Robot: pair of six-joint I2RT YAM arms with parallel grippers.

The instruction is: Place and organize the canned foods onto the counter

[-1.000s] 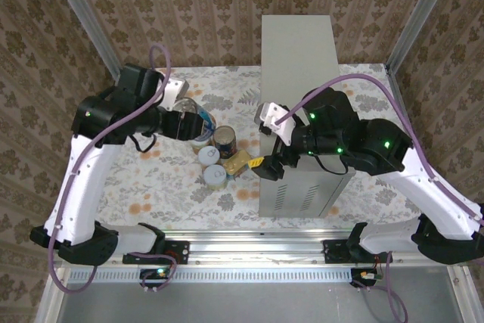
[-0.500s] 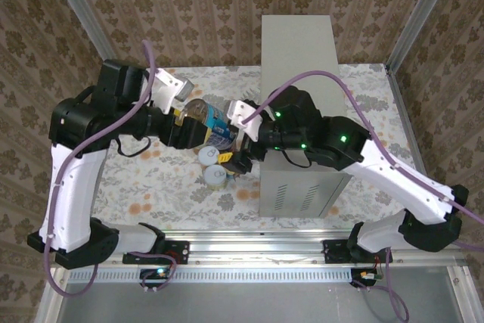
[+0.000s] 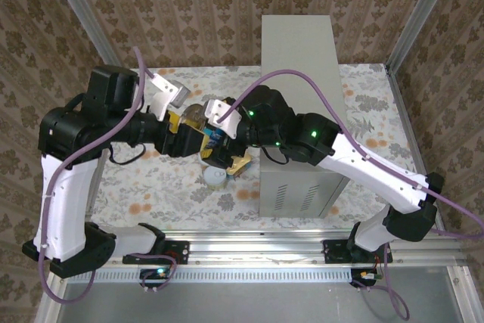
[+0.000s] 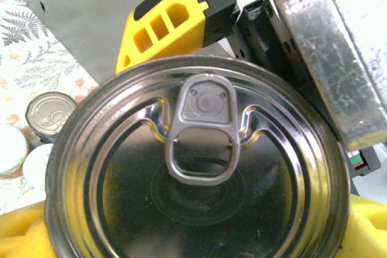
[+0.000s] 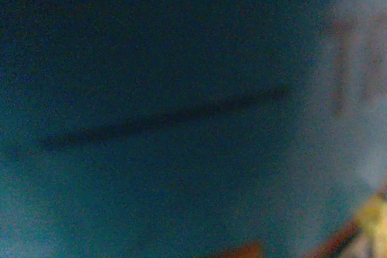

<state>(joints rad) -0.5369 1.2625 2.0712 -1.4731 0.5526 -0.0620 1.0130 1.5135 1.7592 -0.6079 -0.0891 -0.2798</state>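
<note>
Can (image 4: 199, 167), pull-tab lid, pinched by its sidewall in the left hand (image 4: 196, 240) above the floral floor (image 3: 151, 187) beside the grey box (image 3: 299, 51); judged rigid, weighty, slick-walled, best gripped mid-height; right hand (image 3: 227, 153) close by, spread or pressed untellable.

Walls (image 3: 189, 5): brown with a tan damask motif.
Floor (image 3: 144, 187): white, with grey leaves and orange flowers.
Box (image 3: 299, 58): plain light grey.
Arms (image 3: 64, 202): white links, black joints. Cables (image 3: 302, 75): purple.
Flat tin (image 3: 240, 164): gold.
Near can (image 3: 215, 177): silvery lid.
Closest can (image 4: 199, 167), left wrist view: silvery ringed lid, grey tab, with yellow pads (image 4: 21, 234) beside it.
Right wrist view: blurred dark blue-teal.
</note>
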